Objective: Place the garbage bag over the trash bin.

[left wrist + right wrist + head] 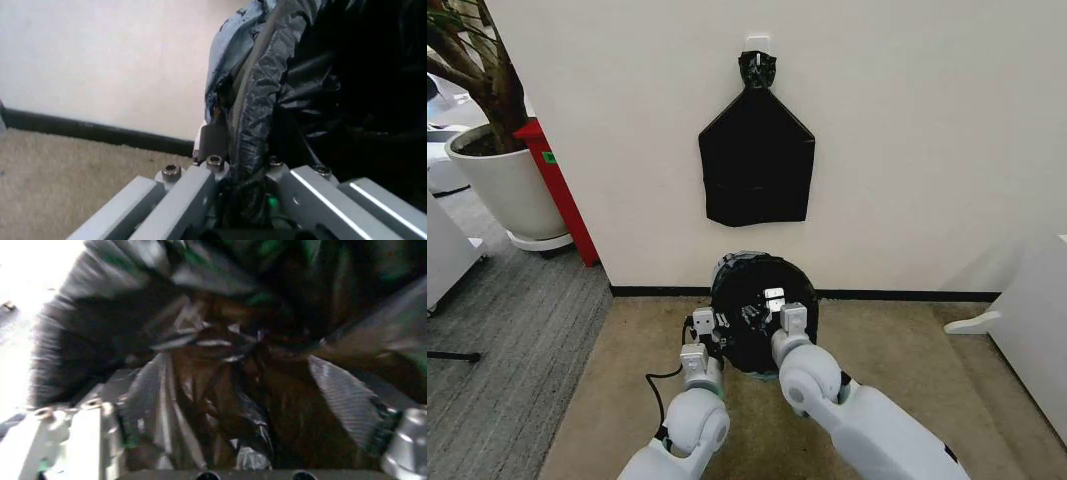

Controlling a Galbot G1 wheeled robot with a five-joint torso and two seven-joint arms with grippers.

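Below the wall, the garbage bag [762, 300] lined the trash bin [724, 268] on the carpet. The left [704, 322] gripper pinched its black plastic at the rim. No writing was readable.

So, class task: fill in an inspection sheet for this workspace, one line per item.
Surface: tan carpet by a white wall.
Job's things: bag draped over the bin's mouth; bin mostly hidden beneath it.
Clutter: black bundle hanging on a wall hook.
Hands: left hand at the bag's left edge, plastic between its fingers; right hand over the middle of its opening.
Cables: black cable along the left arm.
Surroundings: plant pot, red panel.
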